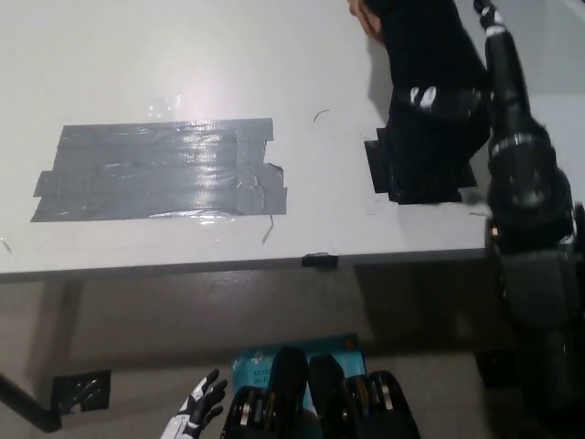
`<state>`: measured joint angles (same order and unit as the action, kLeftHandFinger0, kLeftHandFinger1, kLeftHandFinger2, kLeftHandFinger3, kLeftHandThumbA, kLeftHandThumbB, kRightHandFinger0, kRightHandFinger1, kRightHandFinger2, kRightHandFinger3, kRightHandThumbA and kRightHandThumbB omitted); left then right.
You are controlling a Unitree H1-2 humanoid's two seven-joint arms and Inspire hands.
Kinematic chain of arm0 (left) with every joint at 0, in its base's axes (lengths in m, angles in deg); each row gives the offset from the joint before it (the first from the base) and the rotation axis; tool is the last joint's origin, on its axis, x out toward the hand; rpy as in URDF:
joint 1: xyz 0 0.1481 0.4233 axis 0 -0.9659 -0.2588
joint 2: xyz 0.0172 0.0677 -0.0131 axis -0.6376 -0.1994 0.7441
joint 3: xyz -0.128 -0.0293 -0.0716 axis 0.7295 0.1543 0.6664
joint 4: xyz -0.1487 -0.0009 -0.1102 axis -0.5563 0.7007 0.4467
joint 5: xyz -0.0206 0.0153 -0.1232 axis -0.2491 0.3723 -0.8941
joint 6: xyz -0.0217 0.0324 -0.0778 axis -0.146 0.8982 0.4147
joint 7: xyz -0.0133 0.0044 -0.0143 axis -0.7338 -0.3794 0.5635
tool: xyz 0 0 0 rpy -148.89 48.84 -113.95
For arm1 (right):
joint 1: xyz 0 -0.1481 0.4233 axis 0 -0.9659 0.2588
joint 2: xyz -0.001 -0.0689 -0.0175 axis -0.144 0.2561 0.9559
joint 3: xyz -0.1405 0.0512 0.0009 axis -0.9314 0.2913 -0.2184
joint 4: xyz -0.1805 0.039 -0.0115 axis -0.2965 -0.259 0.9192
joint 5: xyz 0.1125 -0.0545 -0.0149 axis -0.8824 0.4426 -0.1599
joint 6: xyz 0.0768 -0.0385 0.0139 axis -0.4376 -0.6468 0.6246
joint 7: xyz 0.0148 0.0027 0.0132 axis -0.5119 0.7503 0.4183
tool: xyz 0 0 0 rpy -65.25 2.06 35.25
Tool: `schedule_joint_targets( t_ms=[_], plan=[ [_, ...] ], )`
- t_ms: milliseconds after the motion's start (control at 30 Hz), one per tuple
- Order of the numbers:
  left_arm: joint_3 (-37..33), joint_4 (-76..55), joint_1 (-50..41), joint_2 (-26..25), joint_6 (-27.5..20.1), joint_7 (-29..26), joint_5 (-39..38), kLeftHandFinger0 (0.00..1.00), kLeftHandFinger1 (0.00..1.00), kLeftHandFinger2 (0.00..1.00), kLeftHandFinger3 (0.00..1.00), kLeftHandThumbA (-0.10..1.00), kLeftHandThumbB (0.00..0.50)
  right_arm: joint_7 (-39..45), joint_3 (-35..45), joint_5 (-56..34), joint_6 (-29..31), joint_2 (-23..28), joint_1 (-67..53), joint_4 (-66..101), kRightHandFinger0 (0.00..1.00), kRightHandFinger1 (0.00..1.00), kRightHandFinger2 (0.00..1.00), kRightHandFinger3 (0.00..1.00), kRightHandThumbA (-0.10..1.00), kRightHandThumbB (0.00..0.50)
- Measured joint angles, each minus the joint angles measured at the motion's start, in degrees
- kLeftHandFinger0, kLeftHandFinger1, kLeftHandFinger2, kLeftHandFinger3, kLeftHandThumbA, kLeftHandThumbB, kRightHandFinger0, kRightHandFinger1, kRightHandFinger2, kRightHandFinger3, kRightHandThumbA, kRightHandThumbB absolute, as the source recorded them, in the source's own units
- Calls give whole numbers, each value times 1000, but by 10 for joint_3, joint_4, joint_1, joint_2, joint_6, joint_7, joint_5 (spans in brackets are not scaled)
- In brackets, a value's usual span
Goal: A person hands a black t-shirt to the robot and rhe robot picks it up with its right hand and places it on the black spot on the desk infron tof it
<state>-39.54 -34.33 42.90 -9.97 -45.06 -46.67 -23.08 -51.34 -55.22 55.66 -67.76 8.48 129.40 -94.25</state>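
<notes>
Fabric of the black t-shirt point(428, 64) is hanging bunched, its long axis running from the picture's top edge down toward the near edge of the surface point(183, 64), and its lower end is resting over the black spot point(402, 178) at the right. A person's hand point(367, 16) is gripping the shirt at the top, and we are seeing only a sliver of that hand before the frame cuts it off. Our right robot hand point(457, 87) is reaching in against the shirt from the right; it is open, not grasping the cloth. Our left robot hand point(196, 412) is resting low at the bottom left, below the surface, released with fingers spread. Grey tape point(155, 169) is lying in a wide patch at the left. We are seeing printed writing on the teal box below the surface.
</notes>
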Motion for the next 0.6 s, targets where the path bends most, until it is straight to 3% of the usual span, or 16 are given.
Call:
schedule_joint_targets(
  t_ms=[33,67,133,167,200,233,267,300,333,400,433,467,500,533,567,600],
  plan=[
    [-1,2,5,0,0,0,3,1000,1000,1000,1000,1000,500,-7,1,0,0,8,11,-18,1000,1000,1000,1000,1000,500],
    [-1,4,9,0,0,0,4,1000,1000,1000,1000,1000,500,-11,1,0,0,12,16,-30,1000,1000,1000,1000,925,493],
    [-2,11,25,-1,-1,0,10,1000,1000,1000,1000,1000,500,-24,-1,3,0,25,32,-55,1000,1000,1000,1000,738,484],
    [-2,13,30,-2,-2,0,12,1000,1000,1000,1000,1000,500,-28,-6,6,0,30,37,-63,1000,1000,1000,1000,559,434],
    [-3,13,34,-3,-2,0,15,1000,1000,1000,1000,1000,500,-34,-13,12,-1,34,43,-73,1000,1000,1000,1000,535,449],
    [-4,13,37,-3,-2,0,17,1000,1000,1000,1000,1000,500,-40,-22,18,-2,37,50,-88,533,621,765,907,333,402],
    [-5,13,39,-3,-2,0,19,1000,1000,1000,1000,1000,500,-48,-29,24,-3,41,56,-105,286,339,440,808,79,264],
    [-6,13,41,-3,-2,0,20,1000,1000,1000,1000,1000,500,-55,-33,27,-5,43,60,-120,23,61,198,511,-92,269],
    [-7,13,42,-3,-2,0,22,1000,1000,1000,1000,1000,500,-64,-37,31,-4,45,62,-134,5,14,222,388,-98,247],
    [-9,13,42,-4,-2,0,23,1000,1000,1000,1000,1000,500,-81,-41,33,-2,47,61,-156,0,170,615,545,-100,231],
    [-10,14,41,-5,-2,0,24,1000,1000,1000,1000,1000,500,-90,-42,35,0,47,60,-168,36,318,845,666,-100,209],
    [-11,14,42,-7,-2,0,26,1000,1000,1000,1000,1000,500,-99,-45,35,4,47,58,-181,15,352,884,707,-100,203],
    [-11,14,42,-7,-2,0,26,1000,1000,1000,1000,1000,500,-99,-45,35,4,47,58,-181,1,272,801,770,-100,212],
    [-12,15,43,-8,-3,0,28,1000,1000,1000,1000,1000,500,-111,-48,36,12,47,53,-187,53,282,779,797,-100,204],
    [-12,15,44,-9,-3,0,29,1000,1000,1000,1000,1000,500,-117,-49,35,18,47,51,-188,2,228,769,851,-100,188],
    [-13,15,45,-9,-3,0,30,1000,1000,1000,1000,1000,500,-121,-49,34,23,47,49,-188,1,263,832,911,-100,182]
  ],
)
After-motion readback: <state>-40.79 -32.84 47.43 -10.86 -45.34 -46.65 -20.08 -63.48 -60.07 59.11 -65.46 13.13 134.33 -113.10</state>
